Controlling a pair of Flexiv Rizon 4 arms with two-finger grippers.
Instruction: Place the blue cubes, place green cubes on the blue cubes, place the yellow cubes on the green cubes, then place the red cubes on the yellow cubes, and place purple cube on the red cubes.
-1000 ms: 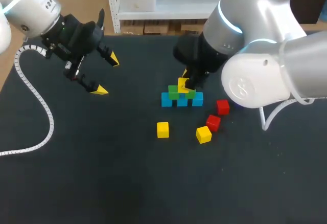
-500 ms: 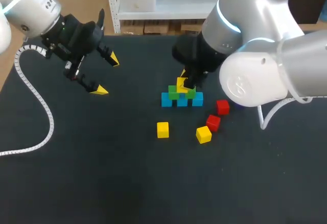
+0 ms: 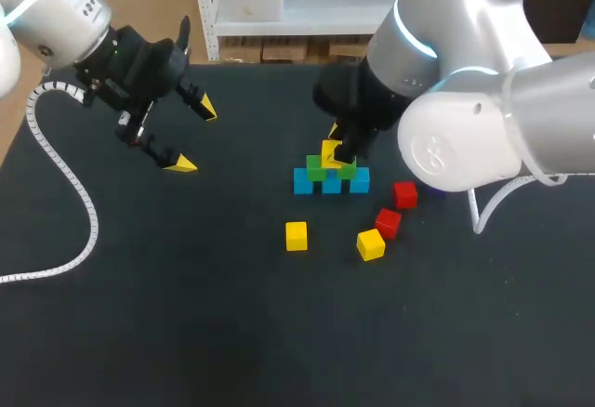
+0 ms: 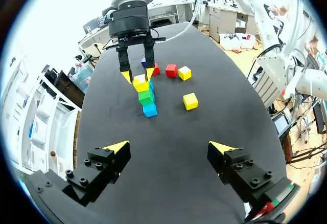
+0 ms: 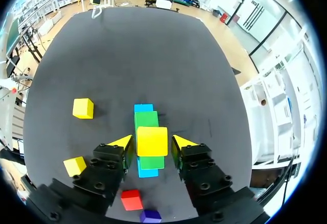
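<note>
Three blue cubes [image 3: 304, 181] sit in a row mid-table, w/ two green cubes [image 3: 316, 170] on them. We see the right gripper [image 5: 152, 143] releasing a yellow cube [image 5: 152, 138] atop the greens. Left gripper [image 3: 193, 136]: fingers spread wide, above the table's far-left area, well apart from the stack. Loose nearby: two spare yellow cubes [image 3: 296, 235], two red cubes [image 3: 404, 193], one purple cube [image 5: 150, 216].

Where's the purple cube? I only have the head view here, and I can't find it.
Observer: The right wrist view shows the purple cube on the table, beside a red cube, back under the right gripper.
Operator: Is that gripper holding anything?
Observer: No. A yellow cube sits between its fingers, a small gap on each side, directly over the green cubes.
</note>
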